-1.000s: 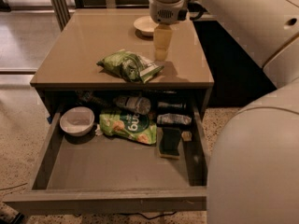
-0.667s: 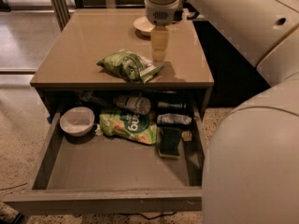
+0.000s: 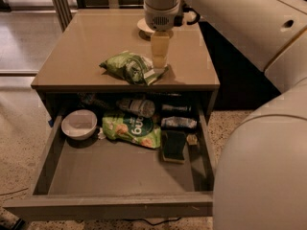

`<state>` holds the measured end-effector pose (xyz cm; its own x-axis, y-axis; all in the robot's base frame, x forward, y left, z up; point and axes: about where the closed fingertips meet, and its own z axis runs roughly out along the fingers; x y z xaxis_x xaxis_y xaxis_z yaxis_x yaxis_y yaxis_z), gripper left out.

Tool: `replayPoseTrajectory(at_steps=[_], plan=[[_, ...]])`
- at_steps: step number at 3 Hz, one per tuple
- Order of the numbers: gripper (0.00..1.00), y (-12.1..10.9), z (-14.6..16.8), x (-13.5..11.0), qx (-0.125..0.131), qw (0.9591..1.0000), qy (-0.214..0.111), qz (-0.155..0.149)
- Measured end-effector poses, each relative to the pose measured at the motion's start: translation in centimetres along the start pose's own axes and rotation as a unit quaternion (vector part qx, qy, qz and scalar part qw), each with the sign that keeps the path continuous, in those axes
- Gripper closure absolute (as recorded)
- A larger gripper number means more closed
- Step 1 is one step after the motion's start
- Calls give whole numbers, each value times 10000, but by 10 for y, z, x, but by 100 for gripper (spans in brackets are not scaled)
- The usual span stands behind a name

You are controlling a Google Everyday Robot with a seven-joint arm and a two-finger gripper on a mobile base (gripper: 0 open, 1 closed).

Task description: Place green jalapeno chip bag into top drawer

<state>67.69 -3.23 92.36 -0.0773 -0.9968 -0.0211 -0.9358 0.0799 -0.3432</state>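
- The pale yellowish gripper points down at a slight tilt from its white round wrist over the back half of the table top. We cannot tell how far it is open, but it has hold of nothing.
- Its lower end stands at the right end of the small crumpled light-green foil chip bag. Whether it touches the bag or only hangs just above it, we cannot say.
- The chip bag lies on the flat grey-taupe table top, near the front edge and a little right of the middle (so it is outside the drawer).
- Behind the gripper, a small white dish sits on the table, partly hidden by the wrist.
- Under the table top, the wide shallow grey-taupe top drawer is pulled out; its front half is bare floor.
- At the back of the drawer we see a white round bowl on the left, beside it a larger flat green bag with big white lettering, and a clear plastic bottle lying on its side behind that bag.
- On the right of the drawer lies a dark rectangular sponge, with a small silvery wrapped packet just behind it.
- The big white robot arm fills the right side of the view.
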Motion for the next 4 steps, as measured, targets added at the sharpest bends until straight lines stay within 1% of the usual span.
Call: replayPoseTrajectory(at_steps=[1, 2, 3, 4], plan=[[0, 17, -1, -17, -42, 9997, -56, -252], [0, 35, 1, -31, -110, 9985, -74, -534], [0, 35, 1, -31, -110, 9985, -75, -534], [0, 30, 6, -40, -142, 9984, -256, -482]])
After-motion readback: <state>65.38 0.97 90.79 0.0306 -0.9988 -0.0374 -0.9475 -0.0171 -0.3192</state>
